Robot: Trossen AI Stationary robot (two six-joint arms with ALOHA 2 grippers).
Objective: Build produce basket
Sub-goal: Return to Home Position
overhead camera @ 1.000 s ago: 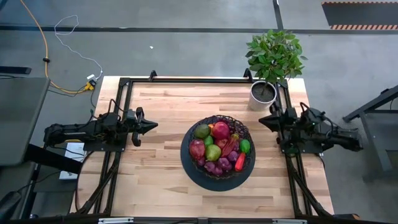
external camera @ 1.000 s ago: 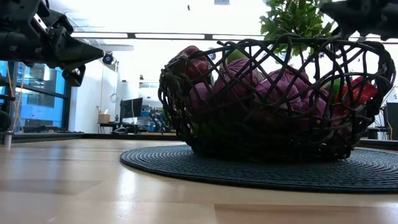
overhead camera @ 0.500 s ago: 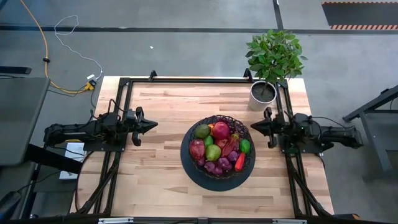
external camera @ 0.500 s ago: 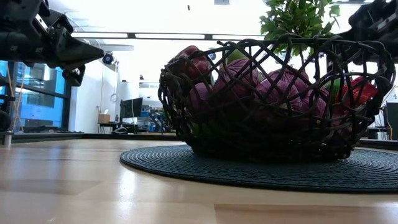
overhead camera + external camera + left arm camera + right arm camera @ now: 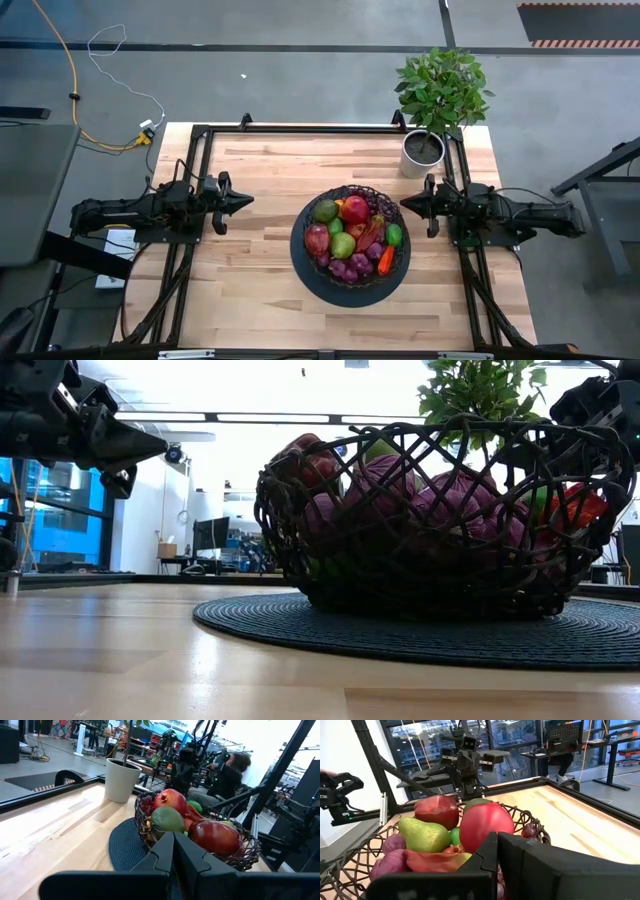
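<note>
The black woven wire basket (image 5: 350,238) stands on a round dark mat (image 5: 305,268) at the table's middle. It holds produce: a red apple (image 5: 354,209), a green pear (image 5: 343,245), purple grapes (image 5: 352,266), a lime (image 5: 394,235) and a red pepper (image 5: 386,259). My left gripper (image 5: 247,201) is shut and empty, hovering left of the basket. My right gripper (image 5: 406,204) is shut and empty, hovering just right of the basket's rim. The basket also shows in the left wrist view (image 5: 240,857) and the right wrist view (image 5: 350,865).
A grey pot with a green plant (image 5: 423,152) stands at the table's far right, close behind my right arm. Black frame rails (image 5: 300,128) run along the table's edges. Bare wood lies in front of the mat (image 5: 250,310). A seated person (image 5: 227,772) shows beyond the table.
My right gripper has moved toward the table's left, to the basket's right rim, and has come lower in the low view. The basket and produce have stayed where they were.
</note>
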